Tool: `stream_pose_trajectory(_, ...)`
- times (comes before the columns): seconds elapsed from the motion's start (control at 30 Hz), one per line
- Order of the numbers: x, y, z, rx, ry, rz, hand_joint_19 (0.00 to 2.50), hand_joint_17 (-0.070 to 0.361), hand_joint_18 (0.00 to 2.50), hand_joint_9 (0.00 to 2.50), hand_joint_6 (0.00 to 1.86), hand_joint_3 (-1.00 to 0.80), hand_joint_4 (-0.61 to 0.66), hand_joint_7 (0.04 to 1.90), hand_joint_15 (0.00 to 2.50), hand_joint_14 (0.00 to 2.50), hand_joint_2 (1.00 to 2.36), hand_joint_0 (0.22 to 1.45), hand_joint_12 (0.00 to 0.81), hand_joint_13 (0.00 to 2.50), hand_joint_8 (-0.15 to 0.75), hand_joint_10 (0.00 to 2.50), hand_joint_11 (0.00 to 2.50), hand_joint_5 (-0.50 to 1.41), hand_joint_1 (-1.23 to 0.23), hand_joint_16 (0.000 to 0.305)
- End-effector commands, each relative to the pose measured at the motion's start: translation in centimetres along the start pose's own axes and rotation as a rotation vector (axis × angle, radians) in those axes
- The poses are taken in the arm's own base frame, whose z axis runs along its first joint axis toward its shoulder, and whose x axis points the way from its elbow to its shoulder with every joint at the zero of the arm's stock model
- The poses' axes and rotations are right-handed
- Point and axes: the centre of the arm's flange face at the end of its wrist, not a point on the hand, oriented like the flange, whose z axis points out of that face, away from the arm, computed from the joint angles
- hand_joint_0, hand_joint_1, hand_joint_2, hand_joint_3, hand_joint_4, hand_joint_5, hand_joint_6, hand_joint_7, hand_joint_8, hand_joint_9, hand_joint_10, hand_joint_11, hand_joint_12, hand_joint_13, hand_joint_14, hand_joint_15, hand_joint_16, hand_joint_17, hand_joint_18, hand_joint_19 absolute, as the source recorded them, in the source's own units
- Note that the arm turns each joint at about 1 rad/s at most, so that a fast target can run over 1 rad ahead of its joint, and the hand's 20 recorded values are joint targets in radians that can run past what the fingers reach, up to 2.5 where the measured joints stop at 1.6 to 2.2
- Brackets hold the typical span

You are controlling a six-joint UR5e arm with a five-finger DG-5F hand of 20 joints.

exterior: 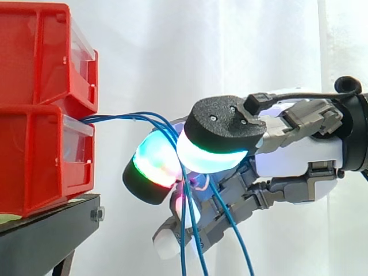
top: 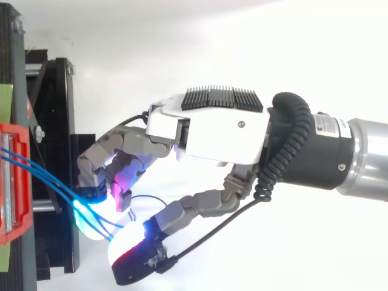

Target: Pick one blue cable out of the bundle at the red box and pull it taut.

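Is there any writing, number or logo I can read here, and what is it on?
None can be read.
A pale label on the black wrist behind the hand carries print too small to read.
The red bins and blue cables show no lettering.

Two red plastic bins, an upper one (exterior: 34,52) and a lower one (exterior: 34,161). One black metal stand (exterior: 46,230) under them. At least three thin blue cables (exterior: 123,117); bunched at the bins, their exact number cannot be told. One robot hand (top: 218,130).
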Motion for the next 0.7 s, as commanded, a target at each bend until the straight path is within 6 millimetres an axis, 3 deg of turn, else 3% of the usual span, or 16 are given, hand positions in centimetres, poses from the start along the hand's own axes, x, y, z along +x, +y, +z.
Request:
stream_pose_trajectory(0.0,-0.02,-0.08,-0.06,0.007,0.001,0.002,0.32,0.084,0.64,1.06,0.9,-0.5,-0.09,0.94,0.34,0.01,1.0,0.54,0.343,0.8,0.233,0.01,0.58,-0.09,-0.8,0.037)
stream_pose_trajectory(0.13,-0.03,-0.17,-0.15,0.015,0.002,0.006,0.35,0.084,0.62,1.08,0.88,-0.5,-0.11,1.02,0.35,0.01,1.0,0.56,0.346,0.79,0.23,0.01,0.57,-0.09,-0.64,0.037)
stream_pose_trajectory(0.23,-0.03,-0.19,-0.17,0.017,0.003,0.007,0.37,0.085,0.6,1.08,0.88,-0.5,-0.1,1.03,0.36,0.01,1.0,0.58,0.35,0.78,0.238,0.01,0.58,-0.09,-0.63,0.038)
stream_pose_trajectory(0.3,-0.03,-0.22,-0.2,0.019,0.004,0.006,0.37,0.088,0.6,1.08,0.89,-0.44,-0.05,1.02,0.37,0.01,1.0,0.58,0.355,0.77,0.303,0.01,0.61,-0.1,-0.66,0.039)
stream_pose_trajectory(0.47,-0.03,-0.28,-0.26,0.025,0.005,0.007,0.37,0.092,0.59,1.01,0.92,-0.35,0.02,0.94,0.38,0.01,1.01,0.59,0.367,0.75,0.326,0.01,0.67,-0.14,-0.78,0.041)
stream_pose_trajectory(0.67,-0.03,-0.29,-0.27,0.026,0.006,0.006,0.29,0.094,0.61,0.94,0.94,-0.5,0.01,0.83,0.34,0.01,1.0,0.71,0.378,0.73,0.312,0.01,0.7,-0.16,-0.94,0.042)
